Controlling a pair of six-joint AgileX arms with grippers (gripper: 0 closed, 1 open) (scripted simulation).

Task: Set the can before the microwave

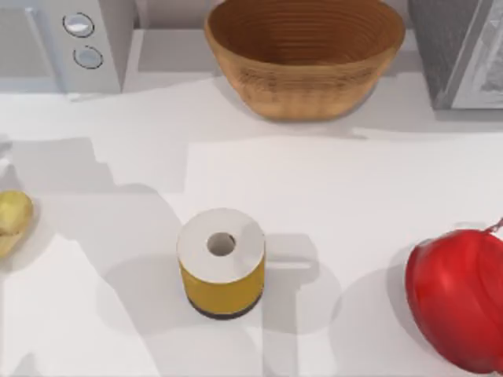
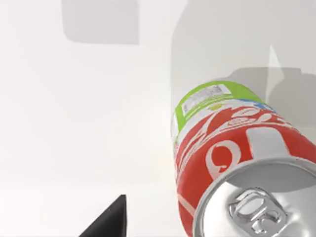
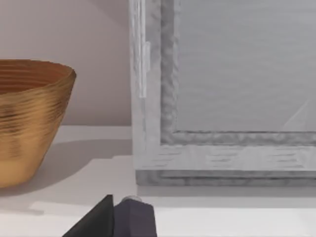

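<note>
At the far left of the tabletop (image 1: 330, 181) stands the microwave (image 1: 78, 43), its two round silver dials facing forward, with bare surface just before it and a yellowish lump (image 1: 12, 220) further forward at the edge. The can (image 2: 232, 163) appears in the left wrist view, seemingly upright on bare tabletop with its silver lid toward the camera. The left pincer (image 2: 109, 221) hangs just beside it and not around it, and whether it is released or clenched cannot be told; nor can the can's place relative to the microwave. The can is slim and smooth, so an off-centre or glancing approach would likely tip it and send it rolling, and a shallow grip could let it slip on the way. To the right of the microwave and well forward sits a yellow-sided paper roll (image 1: 222, 263), which a low carry might clip. Directly right of the microwave is a woven basket (image 1: 305, 55), then a darker grey box (image 1: 464, 51) with a framed door; setting the can before that box would be the wrong goal. Forward of the box lies a red object (image 1: 460, 306). The right pincer (image 3: 106, 219) idles facing the box, its state unreadable. The can's red band bears large white script that cannot be read whole; the white panel on its lime band holds print too small to read.
</note>
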